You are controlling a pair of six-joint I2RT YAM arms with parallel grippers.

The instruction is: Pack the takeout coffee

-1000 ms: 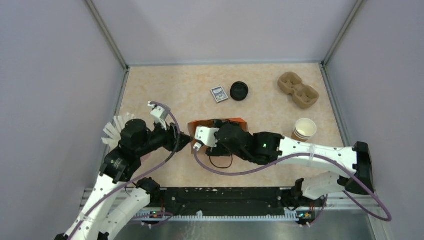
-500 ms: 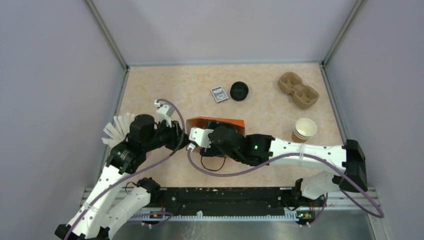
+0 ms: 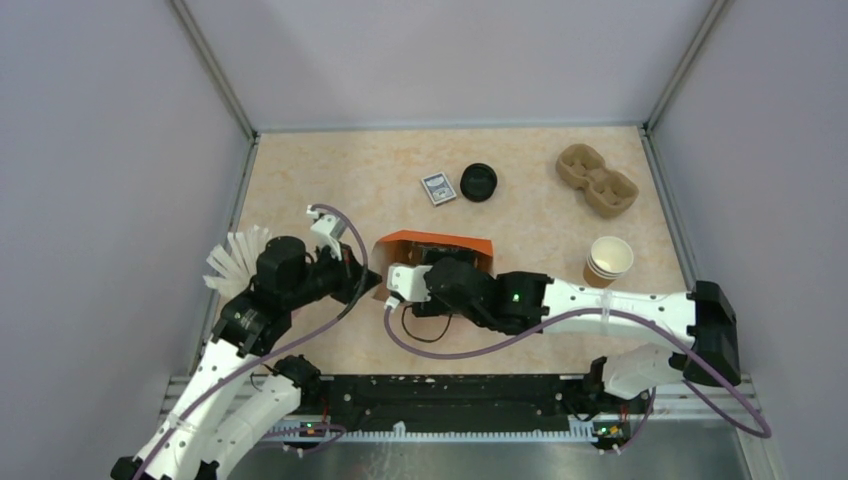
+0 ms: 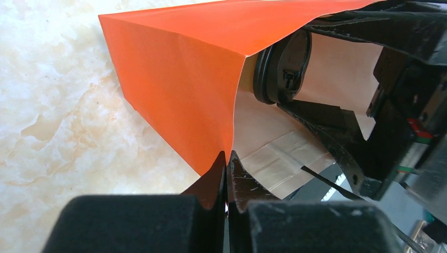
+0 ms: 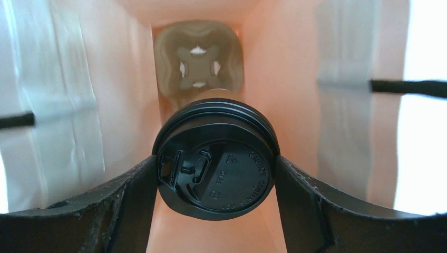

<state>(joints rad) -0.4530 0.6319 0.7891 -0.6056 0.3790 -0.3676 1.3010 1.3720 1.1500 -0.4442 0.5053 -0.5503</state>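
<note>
The takeout coffee (image 5: 216,158), a tan cup under a black lid, hangs inside the orange bag (image 3: 432,244). My right gripper (image 5: 216,171) is shut on it, with a finger on each side of the lid. In the top view those fingers are hidden in the bag's mouth. My left gripper (image 4: 227,158) is shut on the rim of the orange bag (image 4: 179,79), pinching the paper at its near left corner. The lid (image 4: 282,66) also shows past that rim. In the top view the left gripper (image 3: 366,283) sits at the bag's left edge.
A brown pulp carrier (image 5: 199,63) lies at the bag's bottom. On the table are another pulp carrier (image 3: 597,180), a stack of tan cups (image 3: 608,260), a loose black lid (image 3: 478,182), a small packet (image 3: 437,188) and white utensils (image 3: 232,258) by the left wall.
My left gripper moved slightly down at the bag's edge and shut on it. The right arm with the cup shifted slightly down, into the bag.
</note>
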